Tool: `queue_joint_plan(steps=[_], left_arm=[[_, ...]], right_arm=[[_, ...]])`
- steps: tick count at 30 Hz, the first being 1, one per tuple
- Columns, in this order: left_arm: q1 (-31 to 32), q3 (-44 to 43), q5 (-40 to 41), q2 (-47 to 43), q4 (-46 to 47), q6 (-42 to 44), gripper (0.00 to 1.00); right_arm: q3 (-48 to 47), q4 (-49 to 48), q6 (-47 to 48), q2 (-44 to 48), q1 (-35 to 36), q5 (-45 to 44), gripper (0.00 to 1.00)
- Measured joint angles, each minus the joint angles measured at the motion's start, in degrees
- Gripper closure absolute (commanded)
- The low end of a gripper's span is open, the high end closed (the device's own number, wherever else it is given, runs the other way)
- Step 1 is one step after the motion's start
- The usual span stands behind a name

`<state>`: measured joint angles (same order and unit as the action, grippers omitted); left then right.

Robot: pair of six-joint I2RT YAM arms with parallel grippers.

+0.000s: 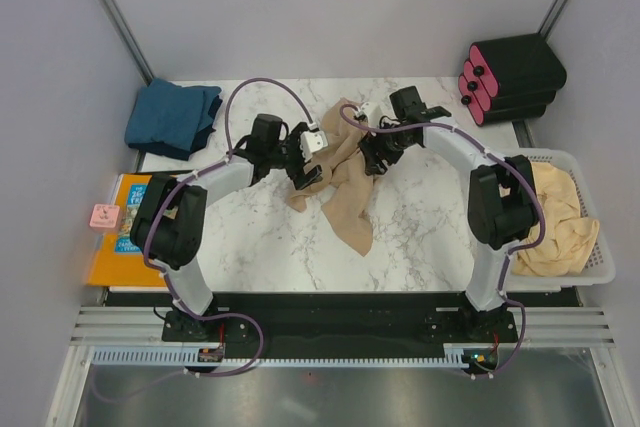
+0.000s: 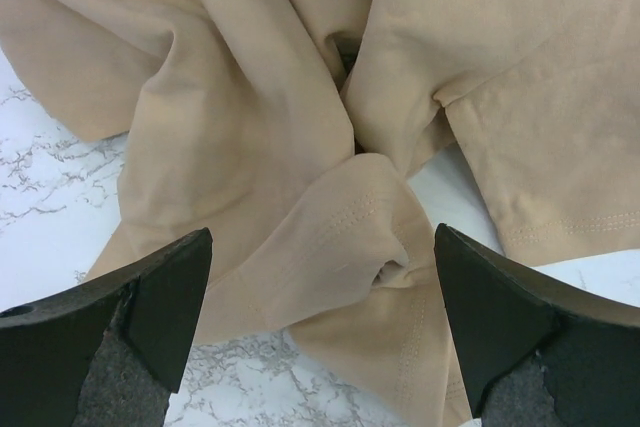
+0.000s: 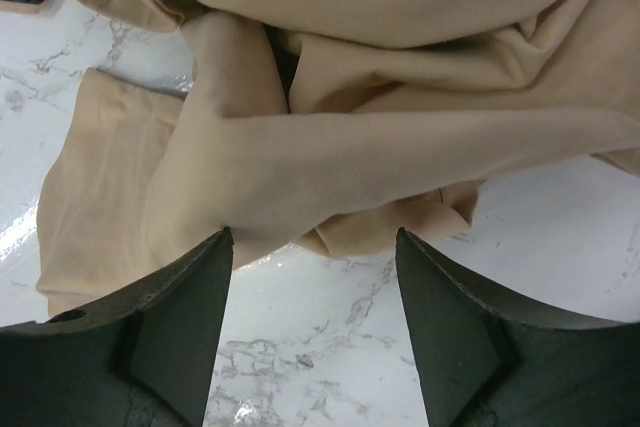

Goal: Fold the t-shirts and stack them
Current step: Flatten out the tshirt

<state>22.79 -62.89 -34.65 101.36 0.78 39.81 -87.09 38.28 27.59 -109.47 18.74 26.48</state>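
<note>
A crumpled tan t-shirt (image 1: 345, 187) lies in a long heap on the marble table (image 1: 430, 237), between my two grippers. My left gripper (image 1: 303, 169) sits at its left edge; in the left wrist view the gripper (image 2: 322, 247) is open, with a stitched hem fold of the shirt (image 2: 230, 127) lying between the fingers. My right gripper (image 1: 376, 155) is at the shirt's upper right. There it (image 3: 312, 247) stands open over bare marble, the tips right at the cloth's edge (image 3: 350, 157). A folded teal-blue t-shirt (image 1: 172, 119) rests at the back left. Pale beige t-shirts (image 1: 552, 217) fill the basket.
A white plastic basket (image 1: 600, 257) stands at the right table edge. A black box with pink roll ends (image 1: 512, 77) sits at the back right. An orange-and-blue book (image 1: 122, 237) and a small pink object (image 1: 104, 215) lie off the left edge.
</note>
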Motion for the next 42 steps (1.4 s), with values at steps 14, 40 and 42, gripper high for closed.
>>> queue_joint_plan(steps=[14, 40, 42], left_arm=[[1.3, -2.8, 0.9, 4.7, -0.6, 1.9, 0.00], [3.5, -4.4, 16.0, 4.9, -1.4, 3.2, 0.00], [3.5, -4.6, 15.6, 4.9, -2.5, 3.1, 0.00]], right_arm=[[-5.5, -1.7, -1.9, -5.0, 0.6, 2.1, 0.53], [-5.2, -2.8, -0.3, -5.0, 0.9, 0.1, 1.00], [-5.2, -2.9, -0.3, -5.0, 0.9, 0.0, 1.00]])
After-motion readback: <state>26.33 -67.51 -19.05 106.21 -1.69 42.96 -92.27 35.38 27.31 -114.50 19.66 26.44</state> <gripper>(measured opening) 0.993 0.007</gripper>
